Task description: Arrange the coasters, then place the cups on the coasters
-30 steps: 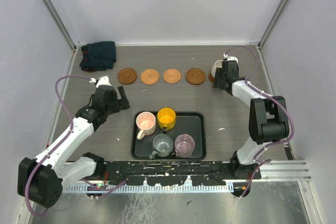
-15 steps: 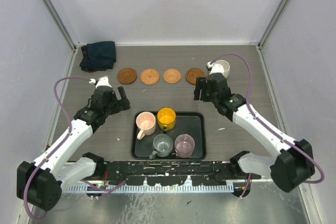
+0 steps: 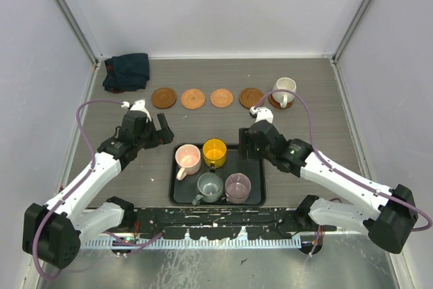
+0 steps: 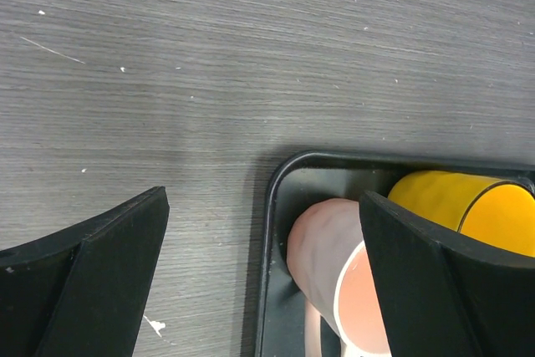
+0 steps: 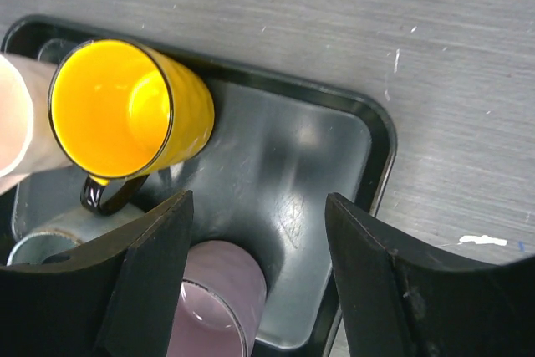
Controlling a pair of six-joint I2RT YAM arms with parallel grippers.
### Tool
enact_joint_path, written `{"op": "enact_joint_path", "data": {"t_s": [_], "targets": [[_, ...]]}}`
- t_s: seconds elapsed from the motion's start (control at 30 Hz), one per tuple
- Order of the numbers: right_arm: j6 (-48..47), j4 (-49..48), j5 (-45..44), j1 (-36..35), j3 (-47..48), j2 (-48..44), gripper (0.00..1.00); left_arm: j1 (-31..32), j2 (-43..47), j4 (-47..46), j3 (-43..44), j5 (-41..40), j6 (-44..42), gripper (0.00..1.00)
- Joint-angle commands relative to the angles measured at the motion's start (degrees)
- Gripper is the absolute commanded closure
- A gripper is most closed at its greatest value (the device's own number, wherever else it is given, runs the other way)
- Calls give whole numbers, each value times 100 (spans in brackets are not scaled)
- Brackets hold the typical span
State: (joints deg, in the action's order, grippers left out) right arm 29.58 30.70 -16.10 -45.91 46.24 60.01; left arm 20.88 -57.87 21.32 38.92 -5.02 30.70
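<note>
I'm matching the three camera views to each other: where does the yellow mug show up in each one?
Top external: yellow mug in the black tray, far row, beside the pink mug.
Left wrist: yellow mug at the lower right edge.
Right wrist: yellow mug at upper left.
Shared landmark: the black tray.

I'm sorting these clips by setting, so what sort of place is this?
Likely a robot test cell, not a home: pale panel walls enclose the wood-grain table, and the left arm and right arm stand on a metal rail at its near edge.
</note>
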Motion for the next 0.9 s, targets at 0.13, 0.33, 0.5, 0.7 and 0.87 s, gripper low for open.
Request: {"op": "enact_joint_path", "data": {"t_s": [0.13, 0.33, 0.5, 0.7, 0.87], "targets": [[478, -679, 185, -576, -150, 252, 30, -23, -13, -468, -50, 268, 21, 2], [541, -811, 35, -1004, 233, 944, 29, -18, 1, -491, -103, 292, 24, 2], [679, -1013, -45, -1183, 411, 1225, 21, -23, -27, -528, -131, 327, 34, 2], [853, -1350, -44, -1348, 418, 1426, 14, -21, -46, -539, -121, 362, 33, 2], [856, -1327, -109, -1422, 527, 1779, 13, -23, -33, -534, -130, 354, 33, 2]]}}
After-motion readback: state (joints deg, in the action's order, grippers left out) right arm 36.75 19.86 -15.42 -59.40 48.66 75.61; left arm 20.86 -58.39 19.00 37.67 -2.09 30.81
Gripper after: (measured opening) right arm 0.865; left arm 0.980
